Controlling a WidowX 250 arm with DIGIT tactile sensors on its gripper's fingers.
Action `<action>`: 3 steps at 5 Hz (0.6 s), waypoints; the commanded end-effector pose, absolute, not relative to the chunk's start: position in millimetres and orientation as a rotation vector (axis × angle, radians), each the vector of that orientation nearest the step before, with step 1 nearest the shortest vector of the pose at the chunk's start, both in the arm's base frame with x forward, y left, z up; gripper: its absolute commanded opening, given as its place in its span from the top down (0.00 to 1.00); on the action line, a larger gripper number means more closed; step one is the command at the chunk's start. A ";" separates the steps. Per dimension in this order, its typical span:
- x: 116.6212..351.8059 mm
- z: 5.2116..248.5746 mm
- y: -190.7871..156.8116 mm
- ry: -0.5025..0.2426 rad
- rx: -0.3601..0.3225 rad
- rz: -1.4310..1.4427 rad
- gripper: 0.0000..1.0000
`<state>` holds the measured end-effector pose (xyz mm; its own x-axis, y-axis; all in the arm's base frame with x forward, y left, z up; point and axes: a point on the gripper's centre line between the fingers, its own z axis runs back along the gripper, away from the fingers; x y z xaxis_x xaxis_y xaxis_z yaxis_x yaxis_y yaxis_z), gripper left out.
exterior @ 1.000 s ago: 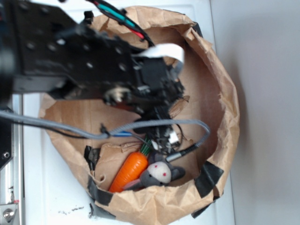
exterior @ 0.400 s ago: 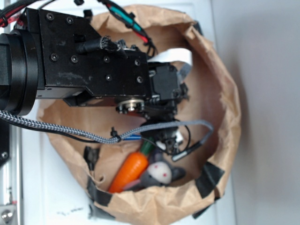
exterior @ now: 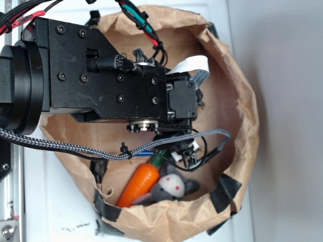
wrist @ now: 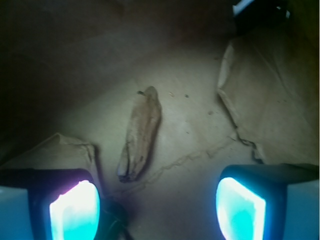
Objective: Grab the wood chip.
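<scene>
Exterior view
Arm (exterior: 101, 75): black, bulky, reaching from the left over the paper bag (exterior: 242, 101), hiding most of the bag's floor.
Gripper (exterior: 176, 146): down inside the bag under the wrist block; finger state not readable here, hidden by cables and housing.
Braided cable (exterior: 65, 146): grey, running from the left edge across the bag, looping up near the right wall.
Ribbon cable (exterior: 194, 63): white, flat, bent over the top of the wrist.
Toy carrot (exterior: 139, 184): orange with a green top, lying on a slant near the bag's lower rim.
Toy mouse (exterior: 171, 186): grey with a pale face, touching the carrot's right side.
Black tape (exterior: 224, 194): patches on the bag's lower rim, right and left.
Wood chip: not seen from here, covered by the arm.

Wrist view
Fingers (wrist: 75, 207): spread wide apart, both pads glowing cyan at the bottom corners, gripping nothing.
Wood chip (wrist: 141, 132): tan, rough, elongated, lying flat on the brown paper floor, ahead of the fingers, nearer the left-hand pad, touching neither.
Chip orientation: long axis nearly upright in frame, upper end leaning slightly right.
Paper flaps (wrist: 265, 100): torn brown sheet at right, another at lower left beside the left-hand pad.
Light: dim, upper part in shadow.
</scene>
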<state>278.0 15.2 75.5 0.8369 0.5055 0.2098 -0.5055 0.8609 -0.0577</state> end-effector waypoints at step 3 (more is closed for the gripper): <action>301.0 71.9 14.9 -0.305 -0.013 0.520 0.00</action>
<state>291.8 14.0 56.1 0.8408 0.4895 0.2313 -0.4894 0.8698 -0.0622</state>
